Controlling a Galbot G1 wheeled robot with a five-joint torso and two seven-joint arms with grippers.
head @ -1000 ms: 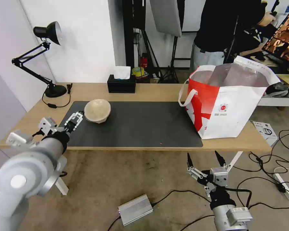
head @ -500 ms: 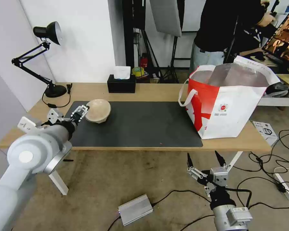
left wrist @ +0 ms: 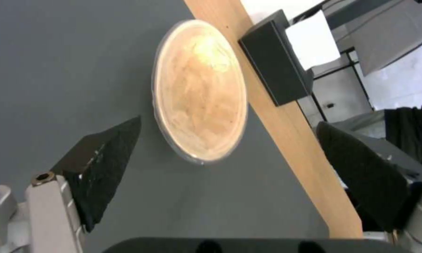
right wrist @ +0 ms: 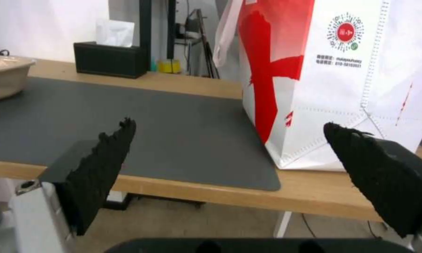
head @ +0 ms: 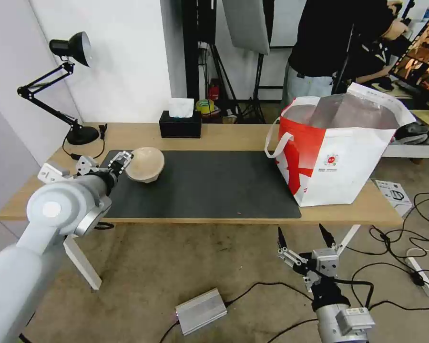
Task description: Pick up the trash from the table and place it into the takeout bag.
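The only trash I see is a beige paper bowl on the left part of the dark grey mat on the table. My left gripper hovers right at the bowl's left side, open. In the left wrist view the bowl lies just ahead of the spread fingers. The takeout bag stands open at the table's right end. My right gripper is held open in front of the table's front edge, facing the bag.
A black tissue box sits at the table's back edge, and a black desk lamp at the back left. Cables and a silver box lie on the floor. A person stands behind the bag.
My left arm has reached forward and to the right over the mat's left end, bringing its gripper up to the bowl. The right arm and the bag have not moved.
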